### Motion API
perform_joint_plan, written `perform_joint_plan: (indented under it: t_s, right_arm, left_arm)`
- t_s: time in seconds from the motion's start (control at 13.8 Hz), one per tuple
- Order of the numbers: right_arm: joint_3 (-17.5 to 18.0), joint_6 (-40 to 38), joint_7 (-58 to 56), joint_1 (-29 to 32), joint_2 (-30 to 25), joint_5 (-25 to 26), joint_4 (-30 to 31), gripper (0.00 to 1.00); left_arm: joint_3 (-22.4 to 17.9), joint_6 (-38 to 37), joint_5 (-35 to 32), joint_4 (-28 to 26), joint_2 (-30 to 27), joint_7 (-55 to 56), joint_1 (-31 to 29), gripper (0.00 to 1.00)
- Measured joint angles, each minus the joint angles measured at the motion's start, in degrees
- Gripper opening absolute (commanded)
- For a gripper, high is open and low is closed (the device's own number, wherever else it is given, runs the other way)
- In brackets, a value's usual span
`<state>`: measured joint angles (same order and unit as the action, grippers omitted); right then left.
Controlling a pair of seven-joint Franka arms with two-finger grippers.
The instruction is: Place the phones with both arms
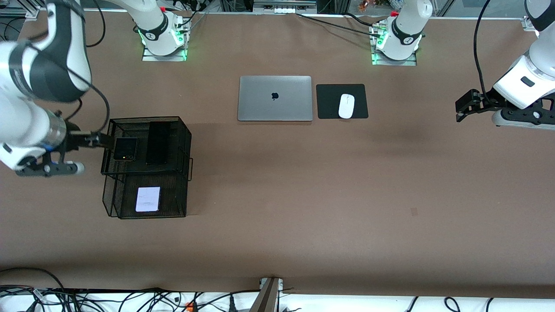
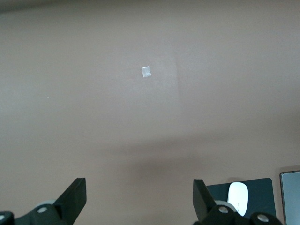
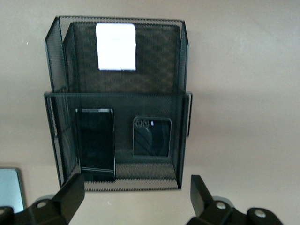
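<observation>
A black mesh two-tier organizer (image 1: 184,130) stands toward the right arm's end of the table. Its raised tier holds the small black folded phone (image 1: 125,149) beside the long slim black phone (image 1: 157,143). The low tier, nearer the front camera, holds the pale lilac-white phone (image 1: 148,199). My right gripper (image 1: 103,140) is open and empty at the raised tier's outer edge. The right wrist view shows the right gripper (image 3: 136,194) just outside the organizer (image 3: 183,61), with the slab (image 3: 96,143), folded phone (image 3: 151,136) and pale phone (image 3: 116,47). My left gripper (image 1: 466,106) is open and empty over bare table; it also shows in the left wrist view (image 2: 139,194).
A closed grey laptop (image 1: 275,98) lies at the table's middle near the robot bases. Beside it a white mouse (image 1: 346,105) sits on a black pad (image 1: 360,93). A small tape patch (image 2: 146,72) marks the table under the left gripper.
</observation>
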<state>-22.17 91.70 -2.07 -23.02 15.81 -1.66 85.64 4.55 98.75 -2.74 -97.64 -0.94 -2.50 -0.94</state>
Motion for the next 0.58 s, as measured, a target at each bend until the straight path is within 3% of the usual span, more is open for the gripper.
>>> perform_joint_plan:
  t_s: [0.22,0.36,0.58]
  right_arm:
    - [13.7,0.0,2.0,13.3,-8.0,3.8,4.7,1.00]
    - [17.9,0.0,2.0,19.6,-10.7,3.9,5.9,1.00]
    - [20.7,-0.7,1.6,24.6,-11.9,4.4,6.1,1.00]
  left_arm:
    - [0.0,-0.1,0.0,0.0,0.0,0.0,0.0,1.00]
    - [0.0,-0.1,0.0,0.0,0.0,0.0,0.0,1.00]
    - [0.0,-0.4,0.0,0.0,0.0,0.0,0.0,1.00]
